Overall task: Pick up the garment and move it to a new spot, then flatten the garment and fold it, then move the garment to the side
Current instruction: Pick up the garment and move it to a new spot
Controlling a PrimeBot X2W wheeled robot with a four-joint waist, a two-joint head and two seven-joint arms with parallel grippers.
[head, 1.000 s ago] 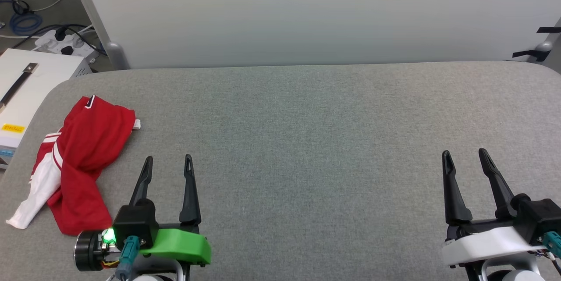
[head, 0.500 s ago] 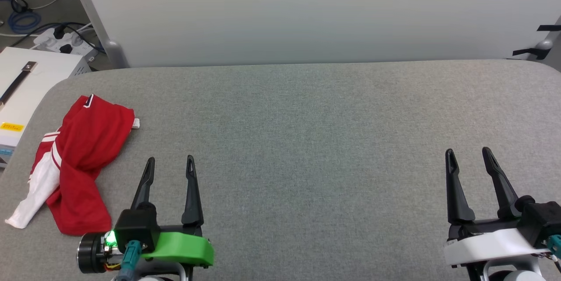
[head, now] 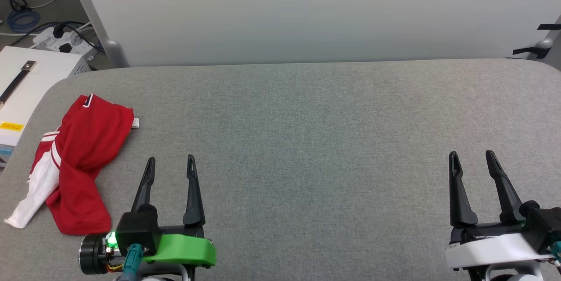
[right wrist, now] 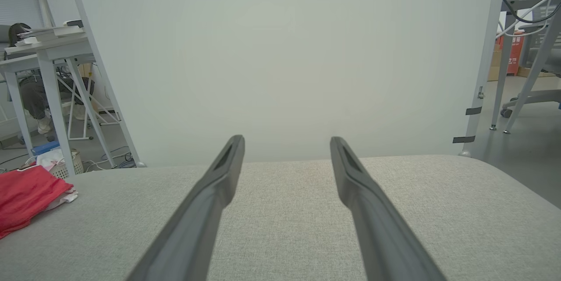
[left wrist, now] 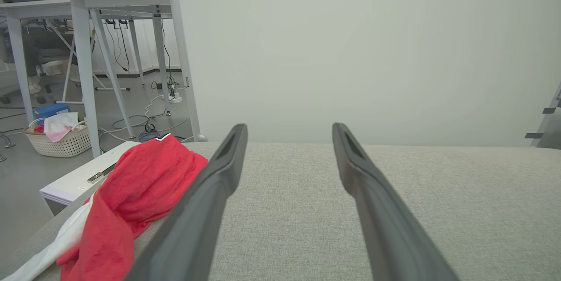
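A crumpled red jersey-style T-shirt [head: 83, 158] with white short sleeves lay bunched on the grey fabric-covered counter [head: 307, 140], close to its left edge and in the nearer half. One white sleeve trailed out of the heap toward the near-left corner, and a strip of red-and-white striped trim showed along the shirt's left side. A small white tag poked out at its right edge. The lettering could not be made out among the folds.

The left gripper [head: 171, 160], with its green housing, hovered well above the counter just to the right of the shirt, its long dark fingers pointing away toward the far side. Its jaws were spread wide with nothing between them, and the fingertips were clear of the cloth. In the left wrist view the red heap sat just beside the left finger, on that finger's outer side.

The right gripper [head: 472, 154], with its white housing, was near the counter's right end, well apart from the shirt. Its jaws were likewise spread and empty, over bare grey fabric.

A plain white upright panel [head: 307, 9] stood along the counter's far edge. Beyond the left edge sat a white box with a black handle [head: 26, 79], and a power strip with cables [head: 65, 42] lay on the floor behind it
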